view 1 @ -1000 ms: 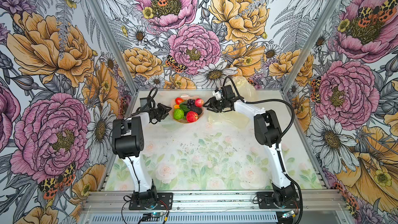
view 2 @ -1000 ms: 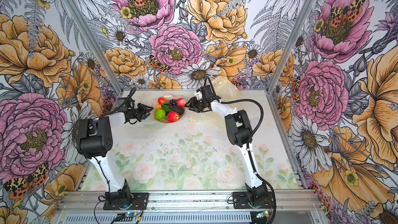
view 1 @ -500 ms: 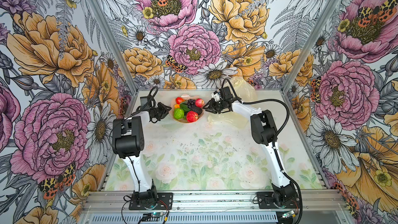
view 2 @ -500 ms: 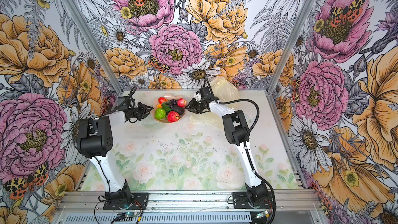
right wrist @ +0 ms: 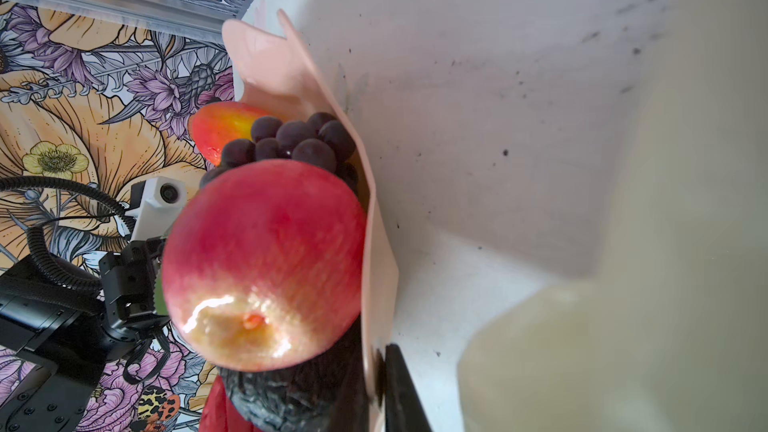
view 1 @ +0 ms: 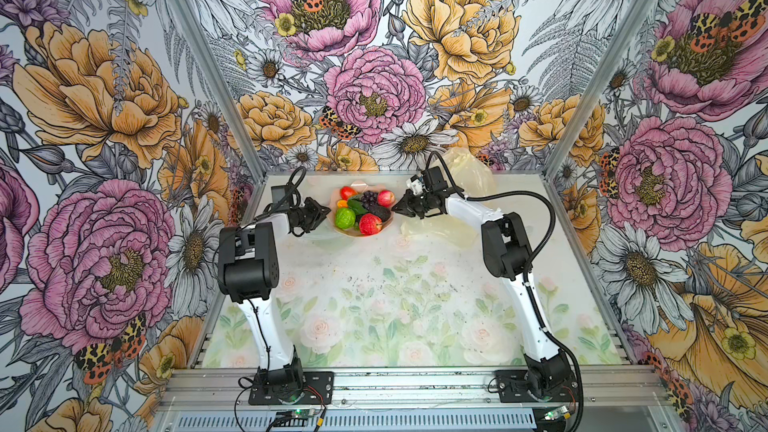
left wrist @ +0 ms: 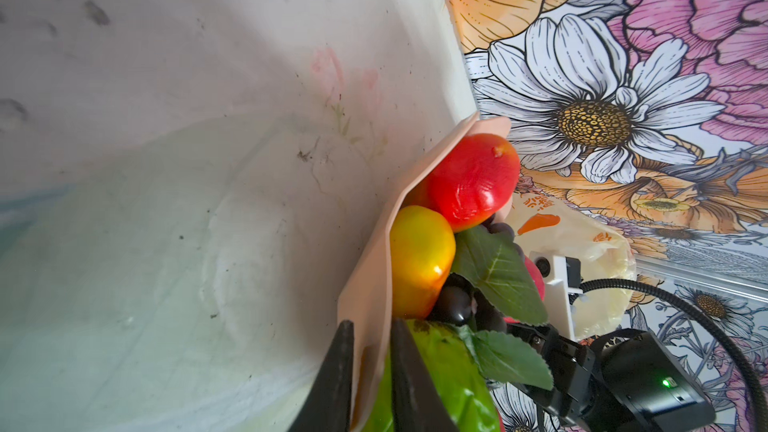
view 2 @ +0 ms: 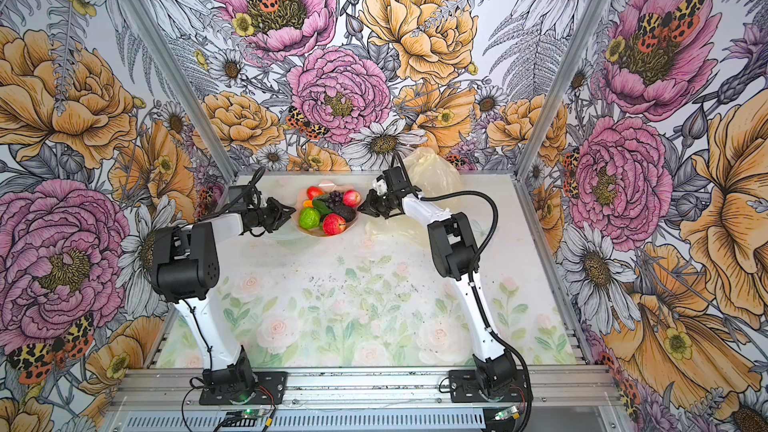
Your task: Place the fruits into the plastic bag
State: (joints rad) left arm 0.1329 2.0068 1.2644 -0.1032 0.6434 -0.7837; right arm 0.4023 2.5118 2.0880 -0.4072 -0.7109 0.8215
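Between my left fingers [view 1: 325,214] and my right fingers [view 1: 397,209]: the bowl [left wrist: 368,284], on the table [view 1: 374,284], heaped with the fruits [view 1: 370,224]. None are in the bag [view 1: 471,174]. It lies crumpled behind my right fingers, on the side away from the bowl, partly under that arm.

Left fingers: one inside the rim, one outside, pinched on the bowl wall. The green fruit [left wrist: 436,376] is just beside the inner one.
Right fingers: together. The outer one lies against the wall; the inner one is inside the rim, dark against the avocado [right wrist: 291,401]. I judge them clamped on the opposite rim.

Risks, as I judge them:
1. The wall looks thin and slick. A pinch at the very edge may slip once weight comes on, and then the bowl drops and the fruits scatter.
2. Two arms lifting unevenly would tilt the bowl. The apple [right wrist: 266,268] and grapes [right wrist: 291,139] stand above the rim just beside my right fingers, so they would roll off first.
3. I cannot tell where the bag's mouth is, or whether it is open. Both sets of fingers are busy, so nothing holds it open. Tipping onto a shut bag would send the fruits over the table.
4. My right arm crosses the bag, so moving it may drag or flatten the bag.
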